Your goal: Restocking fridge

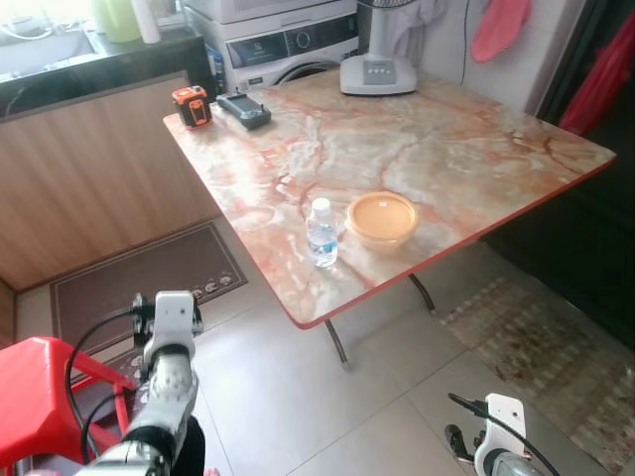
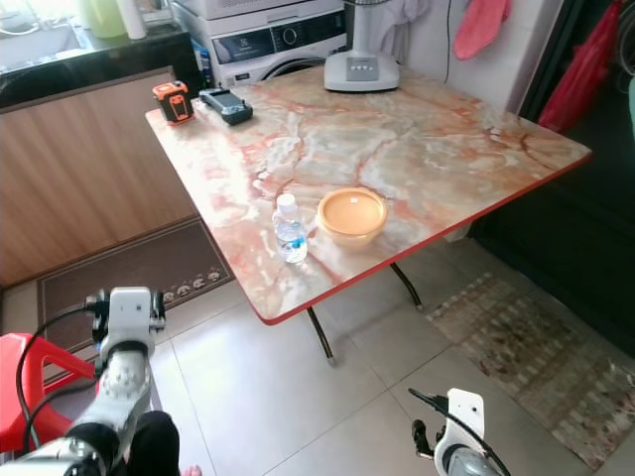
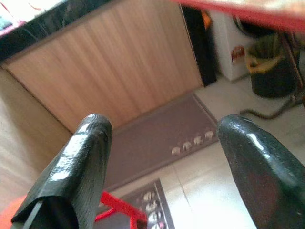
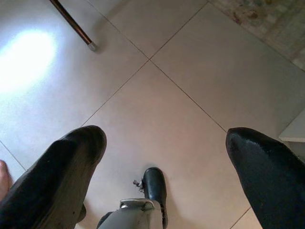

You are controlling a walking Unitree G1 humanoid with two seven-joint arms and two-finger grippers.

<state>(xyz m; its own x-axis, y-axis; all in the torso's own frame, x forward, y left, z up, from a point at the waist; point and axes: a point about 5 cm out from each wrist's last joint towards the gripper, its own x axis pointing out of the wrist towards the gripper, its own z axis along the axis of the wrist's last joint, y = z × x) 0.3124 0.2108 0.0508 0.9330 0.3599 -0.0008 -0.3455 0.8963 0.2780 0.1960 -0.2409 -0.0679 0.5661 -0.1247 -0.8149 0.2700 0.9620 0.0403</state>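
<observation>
Standing back from the marble-topped table [image 1: 476, 149], nothing picked up yet. Very early in the restock, by the look of it: everything still to do.

Water bottle [image 1: 321, 233] upright near the table's near edge, just left of the lidded orange bowl [image 1: 382, 219], the two close but apart. Probably the items bound for the fridge, though no fridge visible from here. Far-left corner of the table: an orange tape measure [image 1: 191, 105] and a dark handset-like device [image 1: 244, 109] beside it. Fan base [image 1: 377, 71] at the far edge, washing machine [image 1: 288, 45] behind.

Left gripper [image 3: 162, 157] raised low on the left, fingers spread wide, holding nothing, aimed toward the wooden cabinet [image 3: 105, 62] and the brown mat [image 3: 162, 138]. Red stool [image 1: 35, 392] just beside that arm.

Right gripper [image 4: 164, 157] hanging low on the right, fingers likewise wide apart and empty, looking down at bare floor tiles [image 4: 190, 71], a table leg's foot [image 4: 90, 46] at the far side.

Left to do, as a judgement: close in on the table, reach for the bottle or bowl, grasp, carry off to the fridge, place inside. None of that begun.
</observation>
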